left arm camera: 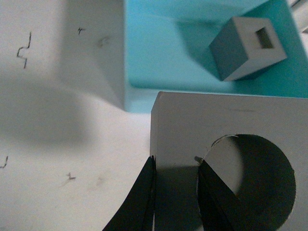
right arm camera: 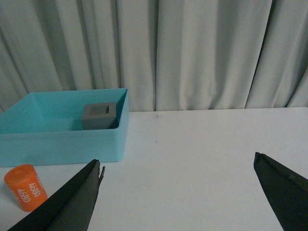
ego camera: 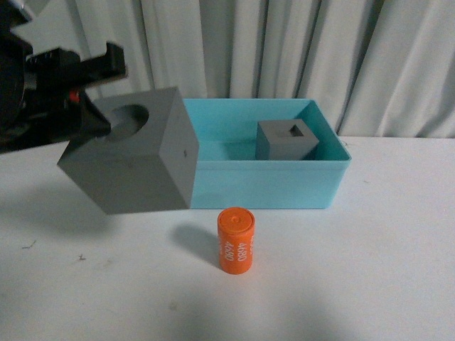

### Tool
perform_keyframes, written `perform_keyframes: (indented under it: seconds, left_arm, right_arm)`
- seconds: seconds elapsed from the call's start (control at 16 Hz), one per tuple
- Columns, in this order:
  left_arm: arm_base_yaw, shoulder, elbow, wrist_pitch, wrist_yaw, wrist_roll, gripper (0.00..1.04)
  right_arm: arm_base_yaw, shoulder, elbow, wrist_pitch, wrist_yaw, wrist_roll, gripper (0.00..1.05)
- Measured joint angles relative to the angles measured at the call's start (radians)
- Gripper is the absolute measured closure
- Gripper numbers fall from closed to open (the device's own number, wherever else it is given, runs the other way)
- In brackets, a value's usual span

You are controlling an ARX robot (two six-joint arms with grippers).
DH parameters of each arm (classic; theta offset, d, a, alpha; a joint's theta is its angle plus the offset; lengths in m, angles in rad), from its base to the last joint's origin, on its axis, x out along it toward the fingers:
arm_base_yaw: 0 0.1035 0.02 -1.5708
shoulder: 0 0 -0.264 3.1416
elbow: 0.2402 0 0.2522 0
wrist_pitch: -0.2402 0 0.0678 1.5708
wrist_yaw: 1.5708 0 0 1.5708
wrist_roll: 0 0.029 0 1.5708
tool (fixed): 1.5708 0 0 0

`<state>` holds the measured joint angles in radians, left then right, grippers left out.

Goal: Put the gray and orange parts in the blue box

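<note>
Front view: the left fingers [ego camera: 94, 122] reach in from the upper left and pinch one wall of the gray cube with the round recess [ego camera: 131, 160], with one finger inside the recess. The cube hangs tilted and clear of the white surface [ego camera: 355, 277], and its shadow falls on the surface below it. It covers the left end of the blue box [ego camera: 270, 186] from this camera. We cannot tell whether it is over the rim or short of it. The gray cube with the square recess [ego camera: 286, 140] sits inside the box, toward its right end, with the recess facing up. The orange cylinder [ego camera: 236, 240], printed "4680", stands upright on the surface just in front of the box and apart from it. A pale curtain [ego camera: 298, 50] closes the background.

Left wrist view: two dark fingers clamp the cube wall between them, one on the outer face and one in the round recess. Past the held cube we see a corner of the box, its turquoise floor, and the square-recess cube resting on that floor.

Right wrist view: the right fingers [right arm camera: 72, 204] are spread wide with nothing between them, above bare surface. From here the box lies well apart from them. The second cube is inside the box, and the cylinder stands in front of the box.
</note>
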<state>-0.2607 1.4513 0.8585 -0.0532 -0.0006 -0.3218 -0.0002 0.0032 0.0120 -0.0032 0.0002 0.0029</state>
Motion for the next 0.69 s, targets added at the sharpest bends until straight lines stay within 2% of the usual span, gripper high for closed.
perform_keyframes:
  seconds: [0.19,0.69]
  left_arm:
    - [-0.084,0.007,0.170,-0.082,-0.017,-0.072,0.85]
    - [-0.165,0.325,0.604,-0.160,-0.145,-0.123,0.85]
  right_arm:
    - [0.000,0.000,0.000,0.000,0.000,0.000,0.06]
    - [0.000,0.000,0.000,0.000,0.000,0.000,0.06]
